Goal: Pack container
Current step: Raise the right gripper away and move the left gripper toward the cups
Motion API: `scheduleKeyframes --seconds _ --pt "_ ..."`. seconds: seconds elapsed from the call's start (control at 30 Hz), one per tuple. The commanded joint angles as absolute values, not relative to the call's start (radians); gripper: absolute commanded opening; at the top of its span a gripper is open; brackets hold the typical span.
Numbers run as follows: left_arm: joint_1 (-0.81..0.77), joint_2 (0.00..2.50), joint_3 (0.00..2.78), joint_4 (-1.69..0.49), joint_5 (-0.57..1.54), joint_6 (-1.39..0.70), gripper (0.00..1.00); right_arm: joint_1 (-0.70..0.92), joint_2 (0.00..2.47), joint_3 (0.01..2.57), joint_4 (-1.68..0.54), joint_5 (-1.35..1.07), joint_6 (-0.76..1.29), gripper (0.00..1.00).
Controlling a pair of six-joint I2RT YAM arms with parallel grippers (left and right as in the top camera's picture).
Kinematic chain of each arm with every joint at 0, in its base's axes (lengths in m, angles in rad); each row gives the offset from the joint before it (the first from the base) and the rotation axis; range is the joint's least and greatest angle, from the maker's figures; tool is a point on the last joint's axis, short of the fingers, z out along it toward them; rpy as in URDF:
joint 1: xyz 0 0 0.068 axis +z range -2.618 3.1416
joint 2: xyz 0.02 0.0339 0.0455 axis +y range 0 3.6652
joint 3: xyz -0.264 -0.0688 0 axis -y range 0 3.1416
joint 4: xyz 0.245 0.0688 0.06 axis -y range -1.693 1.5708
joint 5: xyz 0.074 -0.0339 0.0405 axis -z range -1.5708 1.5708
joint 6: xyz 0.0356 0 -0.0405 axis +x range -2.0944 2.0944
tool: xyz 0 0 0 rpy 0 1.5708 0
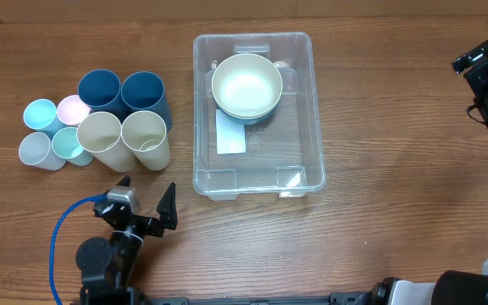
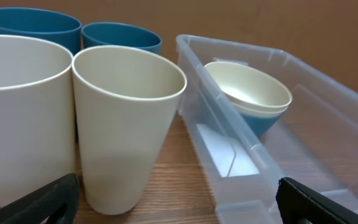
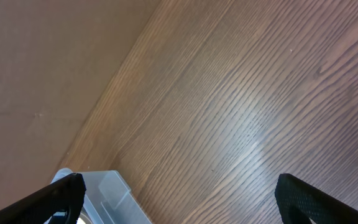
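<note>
The container is sitting open side up at the middle of the wooden table. Its long axis is running from the near edge towards the far edge, with the short ends facing near and far. A cream bowl is resting inside at the far end, nested in a blue bowl, and the white label is showing through the clear base just nearer than them.

To the left of the container, two cream cups are standing upright side by side, with two dark blue cups behind them and four small pale cups further left.

The left gripper is hovering near the cream cups, its fingers spread wide and gripping nothing. The right gripper is hanging well apart at the far right, its fingers also spread wide and empty over bare wood.
</note>
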State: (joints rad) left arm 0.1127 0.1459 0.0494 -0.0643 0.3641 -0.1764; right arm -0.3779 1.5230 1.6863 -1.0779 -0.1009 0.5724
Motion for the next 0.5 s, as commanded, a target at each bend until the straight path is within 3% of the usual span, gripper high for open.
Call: scheduleKeyframes --seconds 0.0,0.2,0.47 --pt "0.109 0.138 0.253 -0.118 0.381 -0.224 1.0 -0.377 1.506 1.688 -1.077 -0.106 0.577 1.0" --pt "0.111 0.218 0.644 -0.52 0.081 -0.229 1.0 -0.377 1.506 1.688 -1.077 -0.106 0.577 1.0" --pt "0.112 0.719 1.208 -0.908 -0.111 -0.103 1.0 -0.377 1.506 1.688 -1.077 -0.106 0.577 1.0"
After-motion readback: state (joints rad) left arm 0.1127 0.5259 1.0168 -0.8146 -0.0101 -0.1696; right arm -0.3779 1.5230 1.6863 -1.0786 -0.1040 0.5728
